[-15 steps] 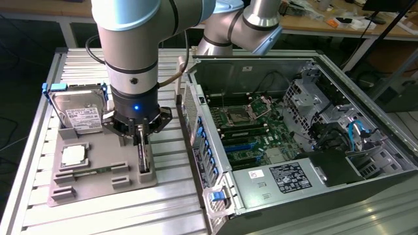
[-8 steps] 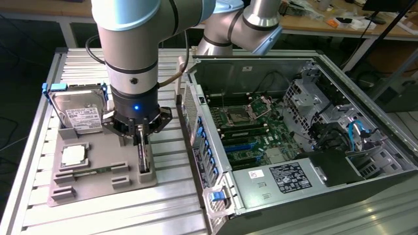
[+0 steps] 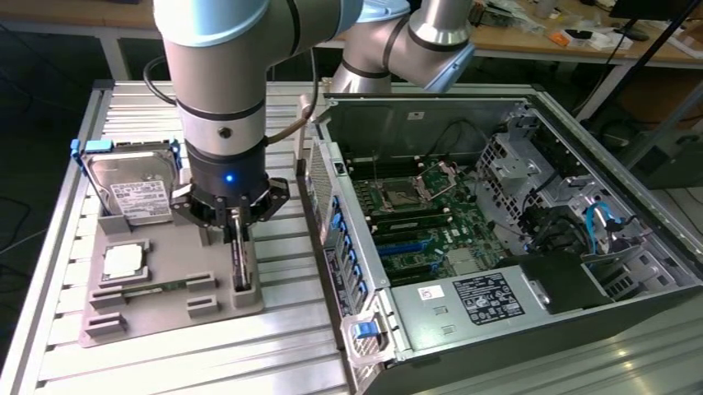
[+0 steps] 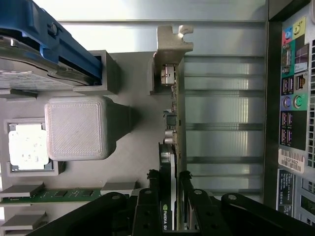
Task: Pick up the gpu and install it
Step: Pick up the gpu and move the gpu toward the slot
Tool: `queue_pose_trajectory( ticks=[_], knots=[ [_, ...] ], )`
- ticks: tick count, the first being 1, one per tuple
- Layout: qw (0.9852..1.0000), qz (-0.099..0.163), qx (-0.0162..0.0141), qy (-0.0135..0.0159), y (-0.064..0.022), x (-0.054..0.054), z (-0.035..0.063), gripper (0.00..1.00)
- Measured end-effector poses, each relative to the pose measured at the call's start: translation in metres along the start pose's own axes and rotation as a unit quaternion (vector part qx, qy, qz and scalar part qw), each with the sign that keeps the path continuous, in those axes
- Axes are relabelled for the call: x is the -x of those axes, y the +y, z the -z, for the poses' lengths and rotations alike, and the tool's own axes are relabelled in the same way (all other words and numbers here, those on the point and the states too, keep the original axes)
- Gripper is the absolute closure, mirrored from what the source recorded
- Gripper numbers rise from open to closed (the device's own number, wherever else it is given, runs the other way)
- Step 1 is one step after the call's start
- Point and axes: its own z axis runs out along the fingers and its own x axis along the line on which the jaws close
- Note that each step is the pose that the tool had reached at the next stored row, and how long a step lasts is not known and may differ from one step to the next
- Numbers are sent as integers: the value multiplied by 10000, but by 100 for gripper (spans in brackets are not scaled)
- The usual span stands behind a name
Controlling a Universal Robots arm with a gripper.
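On slatted metal table (image 3: 137,111), hand (image 4: 170,181) gripping gpu (image 4: 175,105)

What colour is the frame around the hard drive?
Blue. The frame holding the silver hard drive shows best in the wrist view.

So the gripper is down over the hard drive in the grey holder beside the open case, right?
Not quite: the gripper is down over the gpu, not the hard drive, in the grey holder beside the open case. The exterior view shows it, and the wrist view agrees.
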Motion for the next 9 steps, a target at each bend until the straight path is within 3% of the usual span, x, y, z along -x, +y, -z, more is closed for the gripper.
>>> queue_pose_trajectory(
  ticks=[9],
  knots=[
    [10000, 0, 0, 0, 5, -1, 251, 73]
  ],
)
